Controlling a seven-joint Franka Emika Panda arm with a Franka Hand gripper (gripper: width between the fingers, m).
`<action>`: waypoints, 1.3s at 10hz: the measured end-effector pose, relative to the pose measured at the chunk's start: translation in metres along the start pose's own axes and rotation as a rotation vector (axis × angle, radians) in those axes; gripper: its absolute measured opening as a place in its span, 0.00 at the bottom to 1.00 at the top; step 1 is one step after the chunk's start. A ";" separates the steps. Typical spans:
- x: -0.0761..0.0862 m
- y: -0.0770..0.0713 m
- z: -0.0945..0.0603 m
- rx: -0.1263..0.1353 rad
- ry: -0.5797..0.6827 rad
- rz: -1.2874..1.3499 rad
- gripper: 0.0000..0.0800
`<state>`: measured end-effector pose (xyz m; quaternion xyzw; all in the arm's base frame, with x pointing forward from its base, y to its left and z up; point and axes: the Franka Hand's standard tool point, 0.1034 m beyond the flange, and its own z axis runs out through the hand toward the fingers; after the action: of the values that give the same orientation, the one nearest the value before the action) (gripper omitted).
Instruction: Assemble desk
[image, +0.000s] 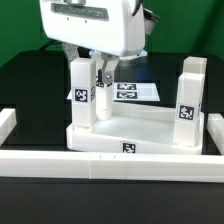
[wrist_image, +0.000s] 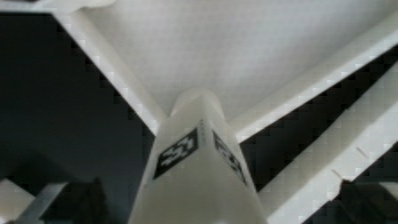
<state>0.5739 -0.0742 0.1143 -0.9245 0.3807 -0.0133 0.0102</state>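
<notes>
Tabletop (image: 135, 128) sits on the black table (image: 25, 85), rim up, pressed against the long white border rail (image: 110, 160) at the front edge, tag on its front wall. Four leg blocks stand upright on it: one at the exterior view's left (image: 81, 93), a second just beside it (image: 103, 92) under the arm, a third and a fourth at the exterior view's right (image: 190, 93). Gripper (image: 106, 72) is over the second leg, jaws spread wide, a finger on each side of the leg's top, not clamped on it. Wrist view looks straight down that same leg (wrist_image: 196, 150), tags on two faces, fingertips (wrist_image: 54, 200) blurred at the frame edge. Marker board (image: 135, 92) lies flat behind the tabletop.
</notes>
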 end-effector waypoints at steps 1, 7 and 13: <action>-0.001 -0.001 0.000 -0.004 0.002 -0.063 0.81; 0.004 0.003 0.000 -0.035 0.021 -0.609 0.81; 0.007 0.004 -0.001 -0.045 0.032 -0.714 0.64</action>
<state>0.5765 -0.0819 0.1156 -0.9989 0.0341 -0.0222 -0.0216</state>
